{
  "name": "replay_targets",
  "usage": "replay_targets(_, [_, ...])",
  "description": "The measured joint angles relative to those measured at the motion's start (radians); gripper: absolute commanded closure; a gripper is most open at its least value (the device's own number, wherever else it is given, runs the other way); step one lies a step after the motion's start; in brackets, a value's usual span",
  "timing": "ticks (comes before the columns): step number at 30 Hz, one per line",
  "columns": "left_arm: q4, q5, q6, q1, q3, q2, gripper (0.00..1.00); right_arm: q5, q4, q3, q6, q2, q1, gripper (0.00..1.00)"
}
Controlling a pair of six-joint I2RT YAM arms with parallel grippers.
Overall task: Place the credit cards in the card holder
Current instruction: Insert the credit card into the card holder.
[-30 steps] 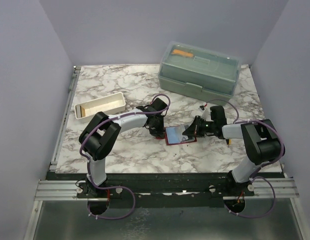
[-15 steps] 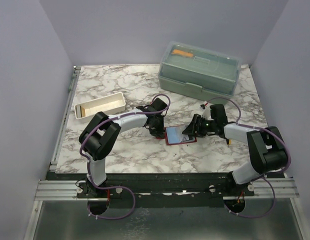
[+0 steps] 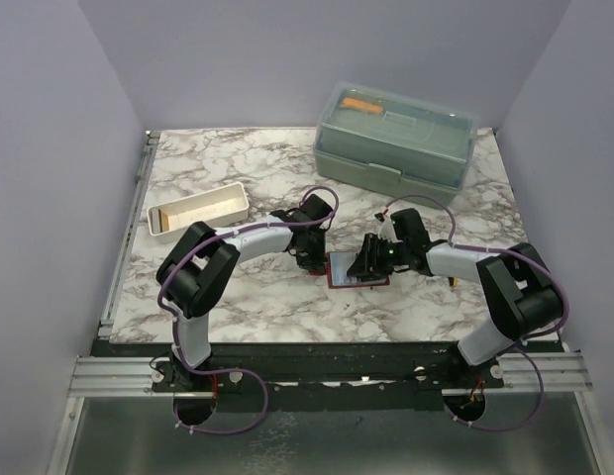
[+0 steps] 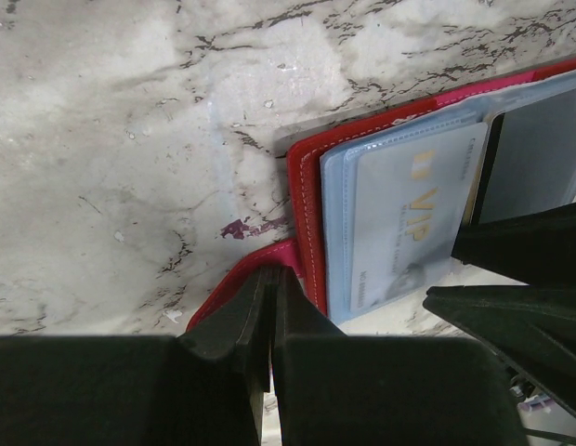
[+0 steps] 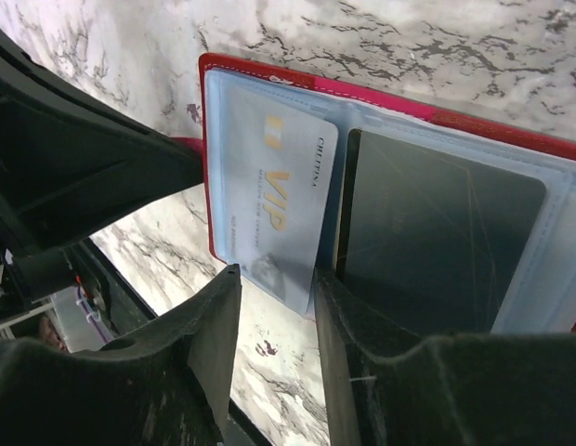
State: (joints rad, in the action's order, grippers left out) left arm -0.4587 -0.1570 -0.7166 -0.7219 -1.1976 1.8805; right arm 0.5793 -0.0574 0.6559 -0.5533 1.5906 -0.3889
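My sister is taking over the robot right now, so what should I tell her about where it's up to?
Left tool: shut, pinching the red flap of the card holder, which lies open.
Right tool: open, straddling the end of the VIP card, not gripping it.
Done: the VIP card looks tucked into a clear sleeve, and a dark card sits in the sleeve beside it.
Left: check the VIP card is pushed fully in. The tray holds something tan, too small to tell if it is more cards.
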Motion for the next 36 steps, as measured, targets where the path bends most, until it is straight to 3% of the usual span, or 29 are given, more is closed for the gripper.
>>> replay_targets(9, [0.003, 0.014, 0.008, -0.006, 0.002, -0.004, 0.97, -0.097, 0.097, 0.047, 0.032, -0.011, -0.014, 0.49])
replay_targets(24, [0.004, 0.013, 0.041, -0.007, 0.002, -0.006, 0.98, -0.062, 0.016, 0.085, 0.001, 0.047, -0.063, 0.48])
replay_targets(29, [0.007, 0.013, 0.068, -0.007, 0.007, -0.011, 0.98, -0.109, 0.106, 0.078, -0.018, -0.054, -0.065, 0.36])
replay_targets(33, [0.023, 0.014, 0.096, -0.006, 0.035, -0.032, 0.98, -0.187, 0.187, 0.074, -0.023, -0.177, -0.065, 0.34])
replay_targets(36, [0.019, 0.014, 0.122, -0.004, 0.062, -0.055, 0.91, -0.243, 0.246, 0.072, -0.029, -0.219, -0.052, 0.3])
